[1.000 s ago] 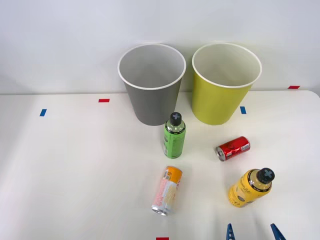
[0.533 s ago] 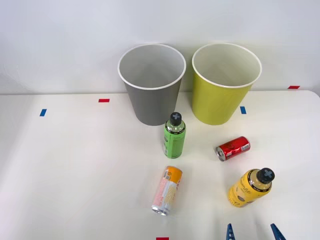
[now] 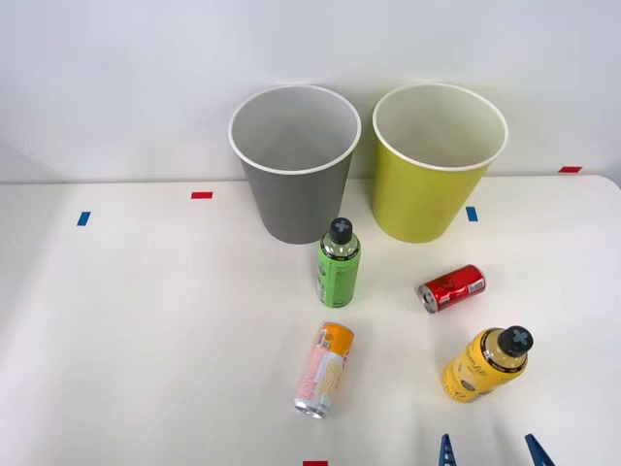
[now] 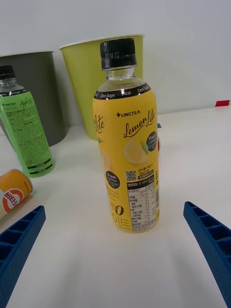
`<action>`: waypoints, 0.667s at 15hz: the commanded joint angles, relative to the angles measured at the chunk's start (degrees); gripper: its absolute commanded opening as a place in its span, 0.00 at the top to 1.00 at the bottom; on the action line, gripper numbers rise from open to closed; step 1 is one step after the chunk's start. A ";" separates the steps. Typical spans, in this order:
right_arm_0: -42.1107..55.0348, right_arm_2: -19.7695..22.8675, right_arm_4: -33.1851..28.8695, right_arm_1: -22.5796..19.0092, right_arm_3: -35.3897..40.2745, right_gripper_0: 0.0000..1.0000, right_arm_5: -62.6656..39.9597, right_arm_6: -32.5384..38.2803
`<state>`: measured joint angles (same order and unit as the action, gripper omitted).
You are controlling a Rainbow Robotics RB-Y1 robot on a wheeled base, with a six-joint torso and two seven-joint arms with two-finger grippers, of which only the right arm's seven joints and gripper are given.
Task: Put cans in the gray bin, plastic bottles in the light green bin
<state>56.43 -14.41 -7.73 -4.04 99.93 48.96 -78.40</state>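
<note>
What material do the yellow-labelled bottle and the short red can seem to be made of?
The tall yellow-labelled bottle with the black screw cap looks like clear plastic: its neck is see-through above a glossy printed wrap, and the cap is ribbed, probably plastic too. The short red can lying on its side looks like metal, likely aluminium, by its shiny body and silver end.

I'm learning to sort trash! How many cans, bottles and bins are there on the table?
Cans: 2, the red can and the orange can.
Bottles: 2, the green bottle and the yellow bottle.
Bins: 2, the gray bin and the light green bin.
Total: 6
</note>
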 commanded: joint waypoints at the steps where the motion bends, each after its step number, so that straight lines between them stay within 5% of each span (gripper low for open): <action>1: 0.00 0.00 0.00 0.00 0.00 0.00 0.00 0.00; 10: 0.00 0.00 0.00 0.00 0.00 0.00 0.00 0.00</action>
<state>56.43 -14.41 -7.73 -4.04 99.93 48.95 -78.40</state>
